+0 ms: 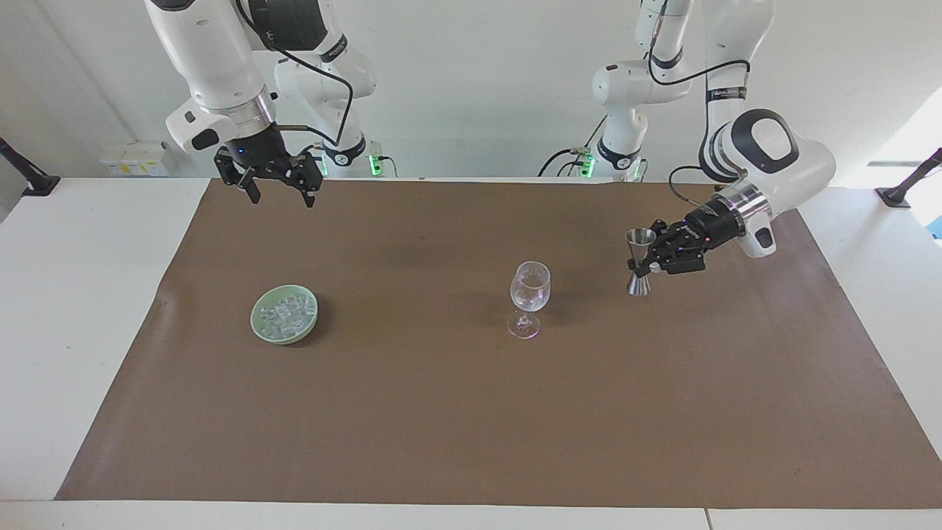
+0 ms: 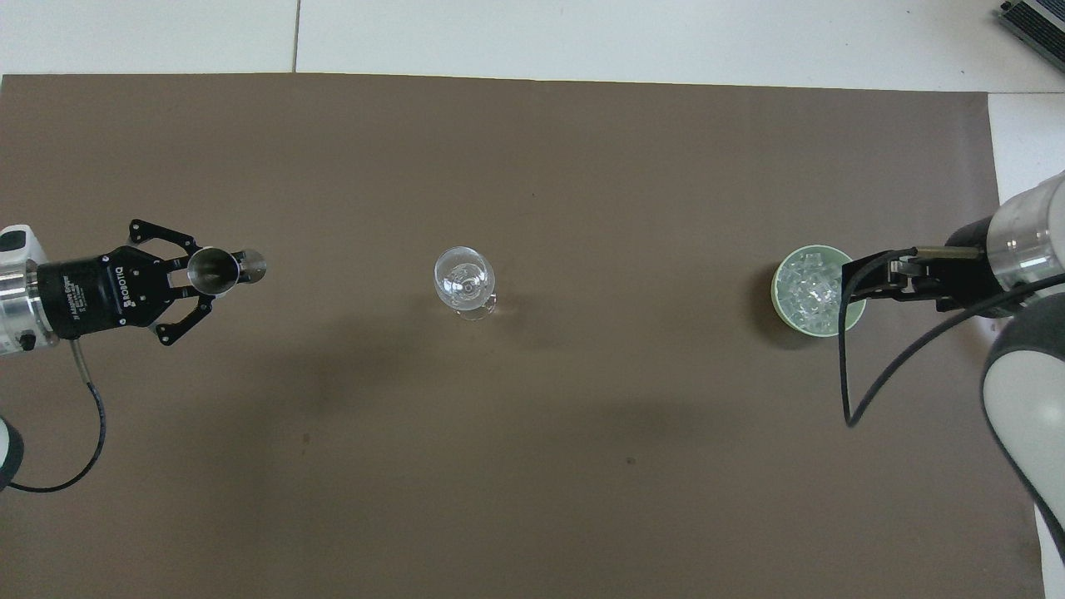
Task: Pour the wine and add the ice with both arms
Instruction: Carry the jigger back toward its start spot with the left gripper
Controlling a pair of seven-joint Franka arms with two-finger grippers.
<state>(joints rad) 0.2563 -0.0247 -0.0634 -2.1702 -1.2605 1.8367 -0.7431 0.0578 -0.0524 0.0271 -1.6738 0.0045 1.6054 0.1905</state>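
A clear wine glass (image 1: 530,288) (image 2: 463,279) stands upright mid-mat. My left gripper (image 1: 643,266) (image 2: 218,273) is shut on the waist of a steel jigger (image 1: 640,238) (image 2: 208,266), held upright well above the mat, beside the glass toward the left arm's end. The ice (image 1: 284,312) (image 2: 803,287) lies piled in a pale green bowl (image 1: 257,324) (image 2: 779,293) toward the right arm's end. My right gripper (image 1: 280,193) (image 2: 861,283) hangs open and empty, high over the mat; from above it overlaps the bowl's rim.
A brown mat (image 1: 471,412) (image 2: 532,466) covers most of the white table (image 1: 81,294). Black camera mounts (image 1: 26,177) stand at both ends of the table, near the robots.
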